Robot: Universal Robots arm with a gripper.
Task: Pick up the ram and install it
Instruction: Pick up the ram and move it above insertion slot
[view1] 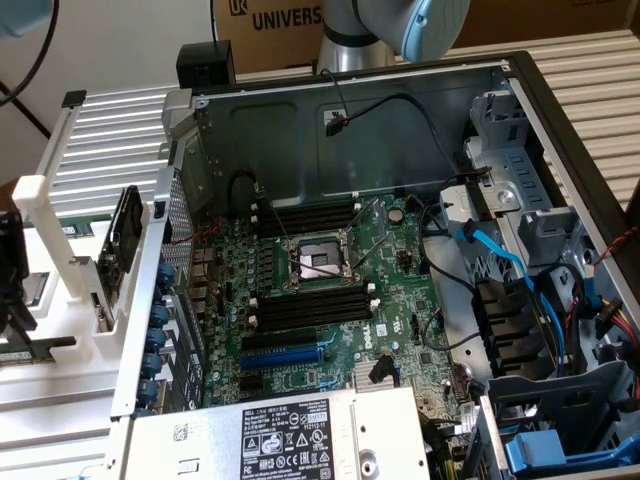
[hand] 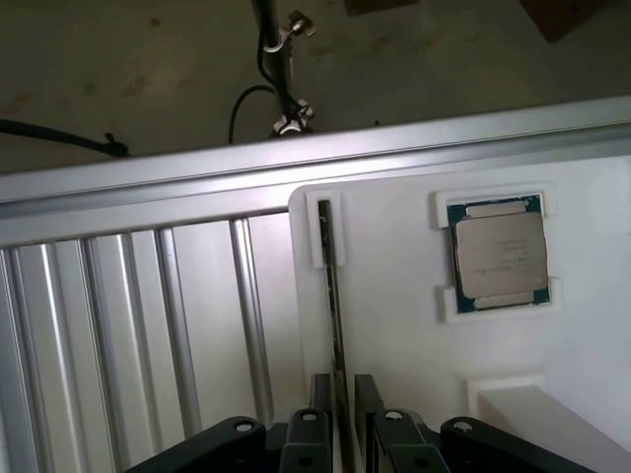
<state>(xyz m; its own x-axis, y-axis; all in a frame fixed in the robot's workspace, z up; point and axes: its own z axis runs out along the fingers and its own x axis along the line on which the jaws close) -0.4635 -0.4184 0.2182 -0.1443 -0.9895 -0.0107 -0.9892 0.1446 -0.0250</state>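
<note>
The ram (hand: 332, 296) stands on edge in a slot along the white holder's (hand: 394, 325) edge, beside the ribbed aluminium table (hand: 128, 325). The gripper (hand: 342, 399) straddles one end of it, jaws apart, with a sliver of gap on one side (not clamped). Closing off-centre could tilt the thin stick or bend it in its slot. The CPU (hand: 496, 251) sits well apart.
</note>
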